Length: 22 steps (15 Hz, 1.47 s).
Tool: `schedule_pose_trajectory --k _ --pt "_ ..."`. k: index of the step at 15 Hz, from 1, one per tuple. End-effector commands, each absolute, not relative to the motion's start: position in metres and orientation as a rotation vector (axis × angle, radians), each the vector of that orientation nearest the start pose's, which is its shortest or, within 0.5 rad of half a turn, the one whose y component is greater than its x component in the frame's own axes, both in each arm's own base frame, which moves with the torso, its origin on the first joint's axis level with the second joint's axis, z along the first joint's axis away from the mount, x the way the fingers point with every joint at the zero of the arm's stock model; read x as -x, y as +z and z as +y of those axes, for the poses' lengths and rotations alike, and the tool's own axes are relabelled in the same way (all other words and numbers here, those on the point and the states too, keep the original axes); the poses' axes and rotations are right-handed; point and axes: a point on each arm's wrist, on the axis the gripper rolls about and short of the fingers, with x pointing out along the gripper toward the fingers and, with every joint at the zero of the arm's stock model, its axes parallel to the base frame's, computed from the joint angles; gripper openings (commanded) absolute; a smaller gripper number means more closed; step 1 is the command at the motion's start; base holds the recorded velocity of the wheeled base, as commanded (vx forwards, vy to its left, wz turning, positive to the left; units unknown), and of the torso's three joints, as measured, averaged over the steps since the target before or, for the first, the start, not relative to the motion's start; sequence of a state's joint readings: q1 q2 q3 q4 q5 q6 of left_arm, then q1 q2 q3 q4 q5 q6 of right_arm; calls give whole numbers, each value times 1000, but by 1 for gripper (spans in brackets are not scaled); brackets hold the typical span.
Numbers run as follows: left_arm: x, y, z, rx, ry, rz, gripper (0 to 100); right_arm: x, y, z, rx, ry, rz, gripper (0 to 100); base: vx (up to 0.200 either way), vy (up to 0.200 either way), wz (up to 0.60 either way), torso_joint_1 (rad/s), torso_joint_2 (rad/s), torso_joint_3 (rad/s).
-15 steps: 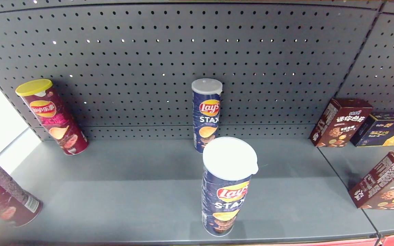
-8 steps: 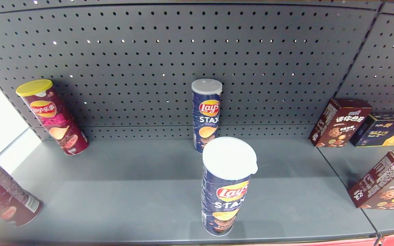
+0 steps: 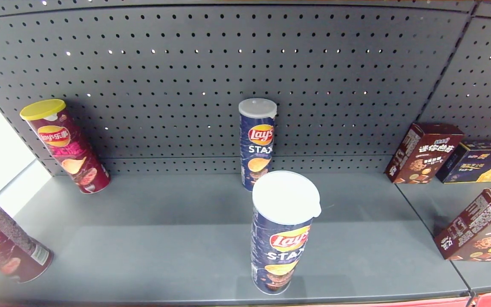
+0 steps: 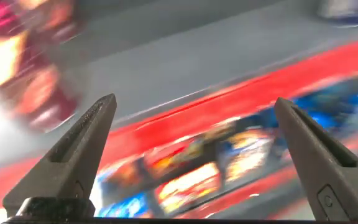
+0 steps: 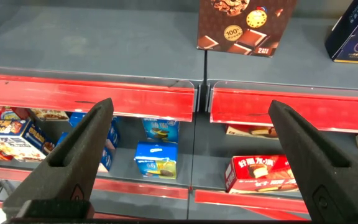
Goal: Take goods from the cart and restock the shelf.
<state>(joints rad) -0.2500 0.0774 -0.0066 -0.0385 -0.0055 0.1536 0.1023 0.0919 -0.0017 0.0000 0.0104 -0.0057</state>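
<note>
Left gripper [image 4: 194, 101], right gripper [image 5: 191, 104] spread wide, empty. Front can [image 3: 281, 238] upright on shelf [image 3: 164, 256]; boxes [image 3: 424, 153] right of it. Nothing moved since earlier.

Head: we look forward and down, close over the shelf [image 3: 164, 256].
Wrists: we face its red front edge [image 5: 92, 96] from outside, near.
Shared: that shelf board.

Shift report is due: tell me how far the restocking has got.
Looks done: two blue canisters and two maroon canisters are on the shelf. In hand: nothing; left claw and right claw are open, empty. Left: bare shelf space between them to fill.
</note>
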Motion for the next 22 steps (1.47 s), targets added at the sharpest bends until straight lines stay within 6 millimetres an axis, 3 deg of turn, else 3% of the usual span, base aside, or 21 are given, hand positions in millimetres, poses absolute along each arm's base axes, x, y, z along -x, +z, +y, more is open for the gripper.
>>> schedule_pose_trajectory --k 1,2,12,13,18,22 --pt "18 78 -3 -147 -88 40 100 16 78 -1 10 114 92 100 0 0 0 0 0 0" --pt "23 77 -2 -152 -116 -18 100 16 78 -1 10 114 92 100 0 0 0 0 0 0" --pt "22 76 -2 -90 -80 3 100 16 78 -1 10 114 92 100 0 0 0 0 0 0" --pt "22 77 2 -68 93 6 100 16 78 -1 10 115 92 100 0 0 0 0 0 0" --pt "22 76 -1 -50 -55 6 100 16 78 -1 10 115 92 100 0 0 0 0 0 0" --pt "22 76 -1 -47 -54 6 100 16 78 -1 10 114 92 100 0 0 0 0 0 0"
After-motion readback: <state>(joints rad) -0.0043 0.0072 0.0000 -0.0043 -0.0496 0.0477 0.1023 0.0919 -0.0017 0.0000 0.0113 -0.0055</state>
